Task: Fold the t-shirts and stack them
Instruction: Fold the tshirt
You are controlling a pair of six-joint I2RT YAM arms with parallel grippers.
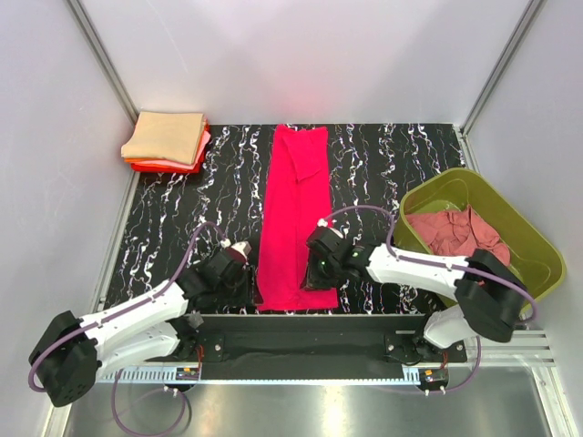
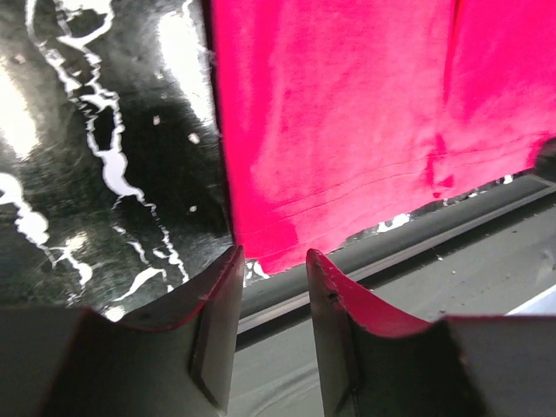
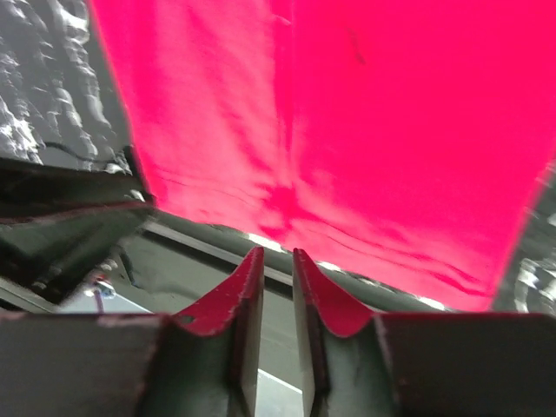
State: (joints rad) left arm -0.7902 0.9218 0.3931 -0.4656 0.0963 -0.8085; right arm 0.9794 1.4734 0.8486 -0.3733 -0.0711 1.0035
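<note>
black marbled table | crimson t-shirt lying as a long strip mid-frame | left gripper partly open, empty | right gripper narrow gap, empty | imo pinch both hem corners evenly

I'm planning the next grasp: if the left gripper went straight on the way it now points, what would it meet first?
Probably the near hem corner of the crimson t-shirt, lying at the near edge of the table just beyond the left gripper; depth is unclear.
</note>
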